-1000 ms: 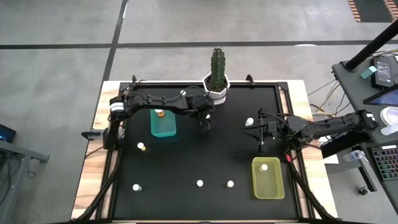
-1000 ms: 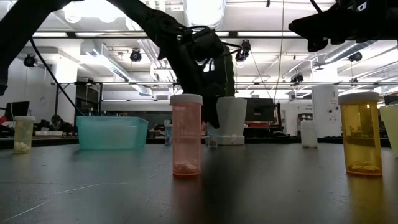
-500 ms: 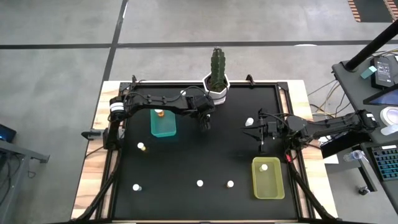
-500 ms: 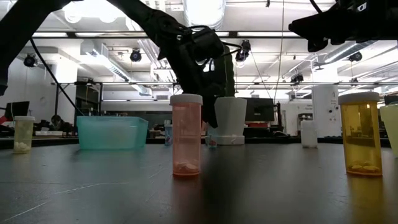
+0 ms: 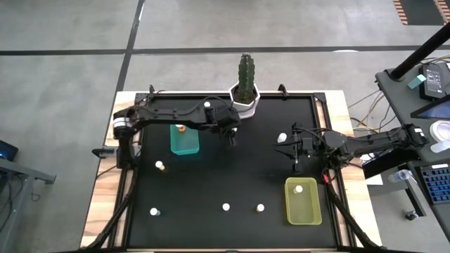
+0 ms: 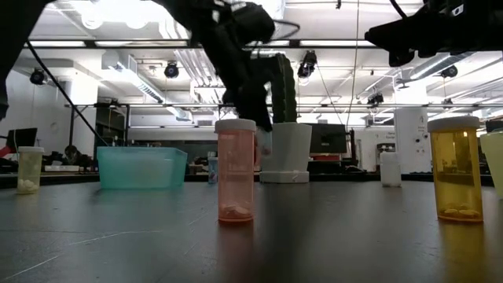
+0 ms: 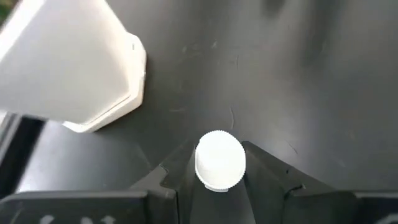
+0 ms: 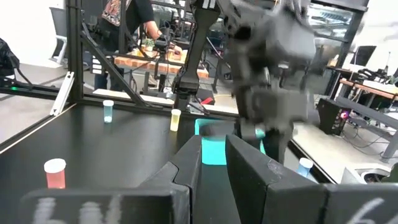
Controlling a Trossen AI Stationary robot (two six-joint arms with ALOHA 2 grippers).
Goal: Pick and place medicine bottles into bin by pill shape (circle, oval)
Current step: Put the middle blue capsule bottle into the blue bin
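The held bottle looks light, rigid and smooth-sided, so a squeeze across the body just under the ridged white cap should hold it. It sits clamped between the left gripper's fingers, upper centre of the high view, just beside the cactus pot and right of the teal bin. Other bottles stand along the lower table. The right gripper waits beyond the yellow bin, fingers nearly closed on nothing.

Grey concrete floor with dark seams around the worktop. Ceiling lights and ducting overhead. Cluttered desk alongside; benches behind.
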